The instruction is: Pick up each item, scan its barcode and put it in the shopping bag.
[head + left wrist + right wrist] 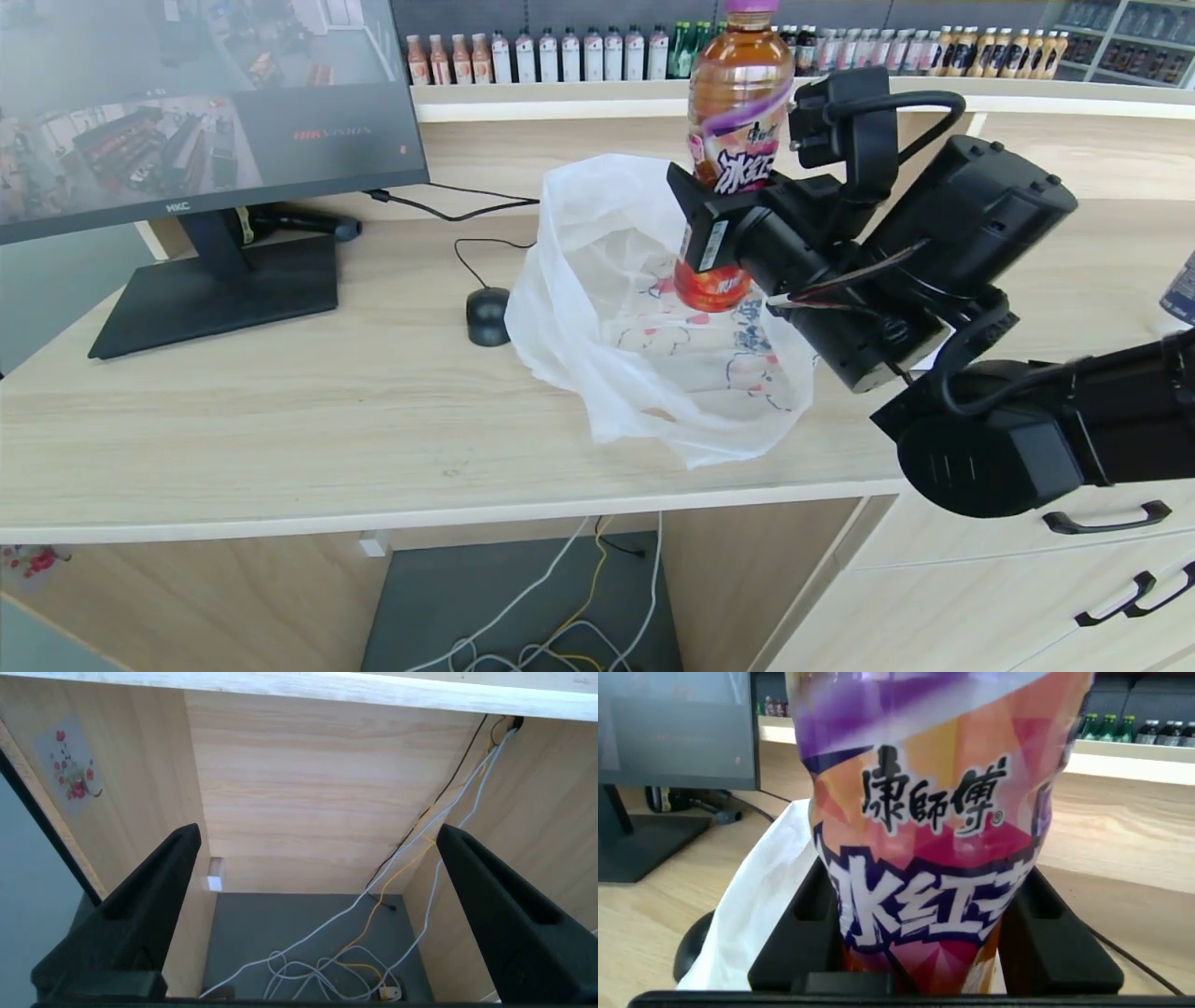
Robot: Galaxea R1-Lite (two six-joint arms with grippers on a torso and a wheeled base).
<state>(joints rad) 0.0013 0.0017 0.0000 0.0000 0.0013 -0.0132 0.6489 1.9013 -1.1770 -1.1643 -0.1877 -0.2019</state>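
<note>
My right gripper (717, 210) is shut on an iced tea bottle (738, 112) with amber drink, a purple cap and an orange-purple label. It holds the bottle upright above the mouth of the white plastic shopping bag (644, 317), which lies open on the wooden counter (280, 411). In the right wrist view the bottle (934, 831) stands close between the black fingers (799, 929), with the bag (752, 896) behind it. My left gripper (318, 915) hangs open below the counter, facing the space with cables.
A monitor (187, 103) on a black stand occupies the counter's left part, with a black scanner (308, 224) behind the stand. A black mouse (487, 315) lies just left of the bag. Rows of bottles (840, 51) line the shelf behind. Drawers (1102, 560) sit under the counter's right part.
</note>
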